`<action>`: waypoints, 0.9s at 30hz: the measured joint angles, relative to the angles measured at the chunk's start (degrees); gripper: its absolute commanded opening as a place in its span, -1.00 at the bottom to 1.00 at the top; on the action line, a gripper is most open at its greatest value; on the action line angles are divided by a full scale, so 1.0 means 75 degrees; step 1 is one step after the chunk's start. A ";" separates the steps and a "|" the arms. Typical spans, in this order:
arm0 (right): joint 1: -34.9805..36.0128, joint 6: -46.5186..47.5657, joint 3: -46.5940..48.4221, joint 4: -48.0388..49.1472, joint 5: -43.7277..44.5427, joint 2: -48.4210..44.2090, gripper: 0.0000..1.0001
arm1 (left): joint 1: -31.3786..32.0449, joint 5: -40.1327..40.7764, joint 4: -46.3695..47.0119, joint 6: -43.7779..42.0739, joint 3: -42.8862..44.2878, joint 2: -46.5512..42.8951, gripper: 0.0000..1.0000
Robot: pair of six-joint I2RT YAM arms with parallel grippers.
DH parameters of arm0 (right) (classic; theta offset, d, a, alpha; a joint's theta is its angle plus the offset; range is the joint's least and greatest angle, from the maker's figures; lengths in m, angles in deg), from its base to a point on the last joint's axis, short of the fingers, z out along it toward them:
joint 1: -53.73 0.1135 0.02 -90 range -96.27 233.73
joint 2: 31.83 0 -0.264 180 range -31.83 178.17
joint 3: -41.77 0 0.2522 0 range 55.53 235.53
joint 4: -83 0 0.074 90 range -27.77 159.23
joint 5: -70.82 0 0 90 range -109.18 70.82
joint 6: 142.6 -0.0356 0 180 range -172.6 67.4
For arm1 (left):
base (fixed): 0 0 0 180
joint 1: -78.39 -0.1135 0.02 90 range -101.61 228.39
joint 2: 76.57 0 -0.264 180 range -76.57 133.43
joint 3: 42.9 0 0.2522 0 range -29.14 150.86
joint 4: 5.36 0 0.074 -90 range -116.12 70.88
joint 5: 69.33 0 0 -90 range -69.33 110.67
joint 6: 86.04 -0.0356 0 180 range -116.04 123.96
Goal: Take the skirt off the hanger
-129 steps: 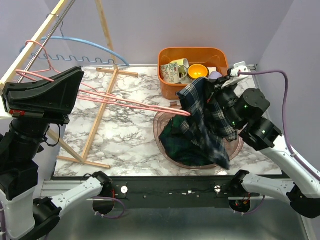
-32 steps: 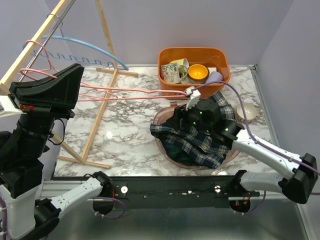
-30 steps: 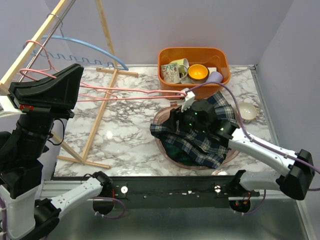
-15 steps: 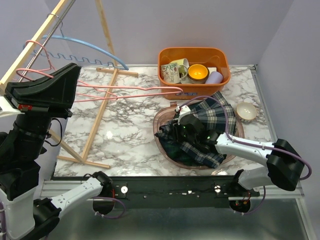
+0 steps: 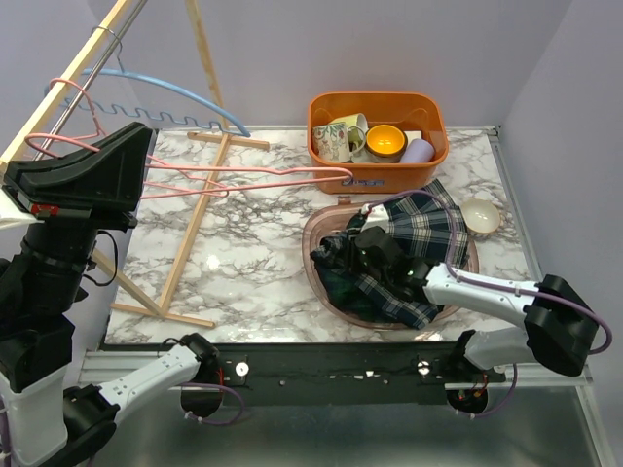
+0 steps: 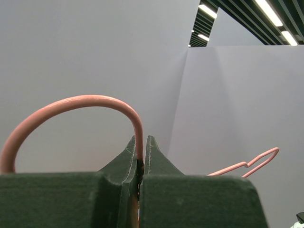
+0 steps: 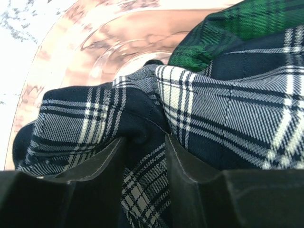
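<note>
The dark plaid skirt point(image 5: 414, 238) lies bunched in the pink bowl point(image 5: 313, 268), off the hanger. My right gripper point(image 5: 367, 250) is down in the bowl, its fingers part open around a fold of the skirt point(image 7: 228, 109); the fold fills the narrow gap at the right gripper point(image 7: 145, 142). The bowl's rim point(image 7: 90, 52) shows beyond it. The pink wire hanger point(image 5: 253, 173) is bare and stretches right from my raised left gripper point(image 5: 136, 156). In the left wrist view the left gripper point(image 6: 141, 161) is shut on the hanger's hook point(image 6: 80, 100).
An orange bin point(image 5: 430, 112) with mugs and a yellow bowl stands at the back. A small white bowl point(image 5: 480, 214) sits right of the pink bowl. A wooden rack point(image 5: 195, 229) with a blue hanger point(image 5: 185, 89) stands at the left.
The right gripper carried the skirt off the hanger's end and down into the pink bowl, sinking lower and nearer. The hanger now hangs bare. The left gripper barely moved.
</note>
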 measured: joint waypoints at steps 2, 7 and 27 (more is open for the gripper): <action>-0.0003 -0.0055 0.0000 -0.0236 0.0221 -0.0213 0.00 | 0.0000 0.0006 -0.0003 0.0003 0.0000 0.0000 -1.00; -0.0006 0.0178 -0.0236 -0.0638 0.0350 -0.1288 0.24 | 0.0000 0.0006 -0.0003 0.0006 0.0000 0.0000 -1.00; -0.0052 0.3258 0.3348 -0.2521 -0.3768 -0.4843 0.68 | 0.0000 0.0131 -0.0551 -0.0781 -0.0245 0.0507 -1.00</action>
